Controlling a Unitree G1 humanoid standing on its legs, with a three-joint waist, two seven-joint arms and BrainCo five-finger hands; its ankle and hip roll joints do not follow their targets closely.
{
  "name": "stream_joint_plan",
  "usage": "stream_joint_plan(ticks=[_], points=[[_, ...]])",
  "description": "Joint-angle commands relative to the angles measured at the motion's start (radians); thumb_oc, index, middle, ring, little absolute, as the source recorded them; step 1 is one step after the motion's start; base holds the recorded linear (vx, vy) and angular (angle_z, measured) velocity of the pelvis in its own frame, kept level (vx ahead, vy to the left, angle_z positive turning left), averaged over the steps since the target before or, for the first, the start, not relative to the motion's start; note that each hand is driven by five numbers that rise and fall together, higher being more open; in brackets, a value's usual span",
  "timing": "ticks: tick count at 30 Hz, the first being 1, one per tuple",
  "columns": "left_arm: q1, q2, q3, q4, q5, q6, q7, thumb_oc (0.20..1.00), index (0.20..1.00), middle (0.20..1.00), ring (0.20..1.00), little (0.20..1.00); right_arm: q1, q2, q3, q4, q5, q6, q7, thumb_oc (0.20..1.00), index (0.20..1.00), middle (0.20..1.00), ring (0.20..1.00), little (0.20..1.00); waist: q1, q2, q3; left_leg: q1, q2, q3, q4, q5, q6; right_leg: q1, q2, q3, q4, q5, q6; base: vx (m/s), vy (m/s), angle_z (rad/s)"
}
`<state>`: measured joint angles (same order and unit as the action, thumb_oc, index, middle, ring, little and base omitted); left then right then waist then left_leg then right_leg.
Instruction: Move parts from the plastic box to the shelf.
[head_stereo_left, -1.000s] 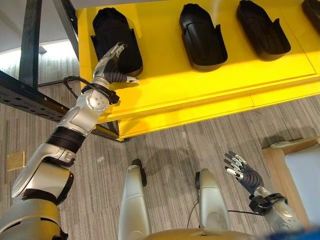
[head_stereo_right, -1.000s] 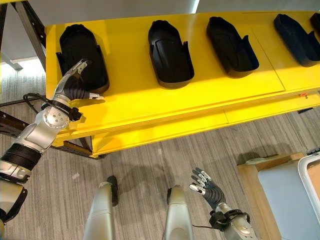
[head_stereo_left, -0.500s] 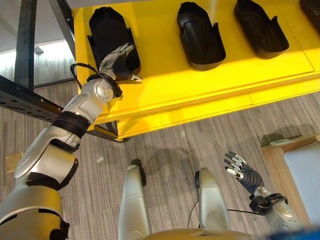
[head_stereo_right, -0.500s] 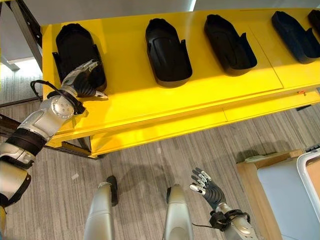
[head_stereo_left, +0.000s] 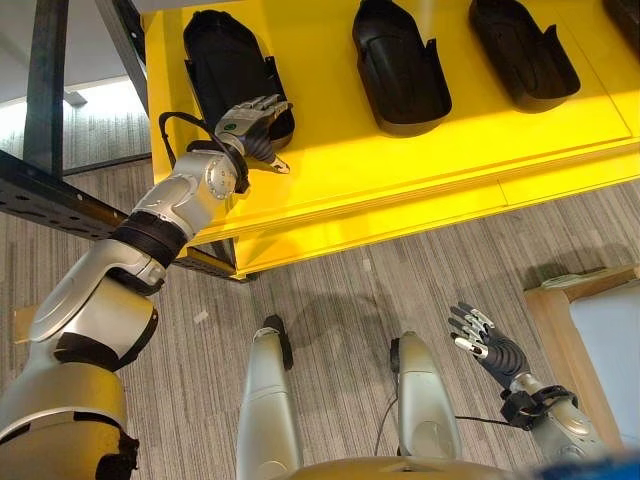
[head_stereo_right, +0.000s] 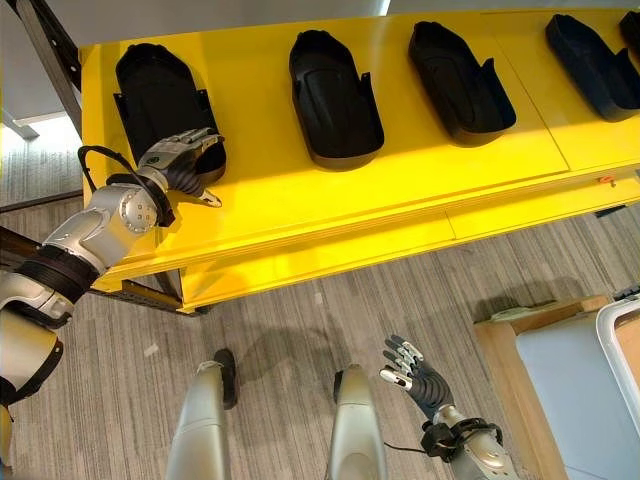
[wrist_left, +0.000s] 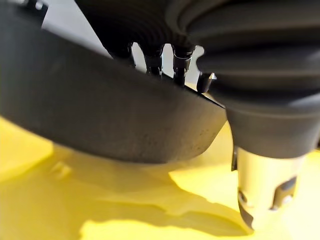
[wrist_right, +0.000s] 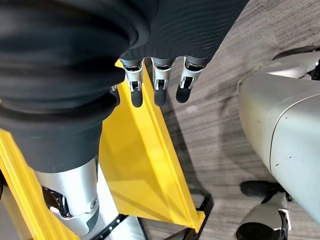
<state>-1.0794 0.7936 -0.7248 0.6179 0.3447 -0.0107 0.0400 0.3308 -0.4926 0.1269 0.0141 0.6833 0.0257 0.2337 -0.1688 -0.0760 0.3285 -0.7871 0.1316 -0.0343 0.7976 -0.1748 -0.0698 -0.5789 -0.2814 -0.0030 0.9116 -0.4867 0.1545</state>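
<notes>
Bright yellow shelf (head_stereo_right: 330, 205), glossy, sunlit in patches. On it sit matte black parts (head_stereo_right: 335, 95), all the same dark tone. The left hand (head_stereo_right: 180, 160) is silver with dark tips, as is the right hand (head_stereo_right: 410, 375). Grey striped carpet floor (head_stereo_right: 300, 340); pale wooden frame (head_stereo_right: 500, 370) at the near right.

Left hand (head_stereo_left: 252, 122): fingertips (wrist_left: 179, 75) hidden behind rim of leftmost black part (head_stereo_right: 160, 95); no grip on it. Fourth part (head_stereo_right: 592, 62) cut off by right edge. Wooden crate (head_stereo_left: 585, 335) cut off at lower right, contents indistinct.
</notes>
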Motion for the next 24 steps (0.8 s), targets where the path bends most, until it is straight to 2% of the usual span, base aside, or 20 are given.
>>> stream_joint_plan(ticks=[1, 8, 24], points=[[-0.052, 0.017, 0.027, -0.028, -0.014, -0.021, -0.011, 1.0, 1.0, 1.0, 1.0, 1.0, 0.036, -0.048, -0.04, -0.07, -0.002, -0.022, 0.027, 1.0, 1.0, 1.0, 1.0, 1.0, 0.005, 0.025, -0.024, 0.044, 0.079, -0.045, 0.048, -0.118, -0.023, 0.092, -0.013, 0.025, -0.078, 0.044, -0.044, 0.0, 0.0, 0.0], [0.061, 0.075, 0.109, -0.161, -0.028, -0.039, -0.022, 1.0, 1.0, 1.0, 1.0, 1.0, 0.046, -0.04, -0.054, -0.072, -0.017, -0.025, 0.028, 1.0, 1.0, 1.0, 1.0, 1.0, 0.016, 0.026, -0.025, 0.045, 0.079, -0.046, 0.05, -0.12, -0.024, 0.096, -0.012, 0.018, -0.072, 0.04, -0.048, 0.0, 0.0, 0.0], [0.221, 0.134, 0.208, -0.251, 0.009, -0.048, -0.054, 1.0, 1.0, 1.0, 1.0, 1.0, 0.056, -0.038, -0.073, -0.079, -0.029, -0.016, 0.038, 1.0, 1.0, 1.0, 1.0, 1.0, 0.031, 0.029, -0.025, 0.042, 0.08, -0.04, 0.058, -0.123, -0.024, 0.093, -0.01, 0.019, -0.066, 0.037, -0.052, 0.0, 0.0, 0.0]])
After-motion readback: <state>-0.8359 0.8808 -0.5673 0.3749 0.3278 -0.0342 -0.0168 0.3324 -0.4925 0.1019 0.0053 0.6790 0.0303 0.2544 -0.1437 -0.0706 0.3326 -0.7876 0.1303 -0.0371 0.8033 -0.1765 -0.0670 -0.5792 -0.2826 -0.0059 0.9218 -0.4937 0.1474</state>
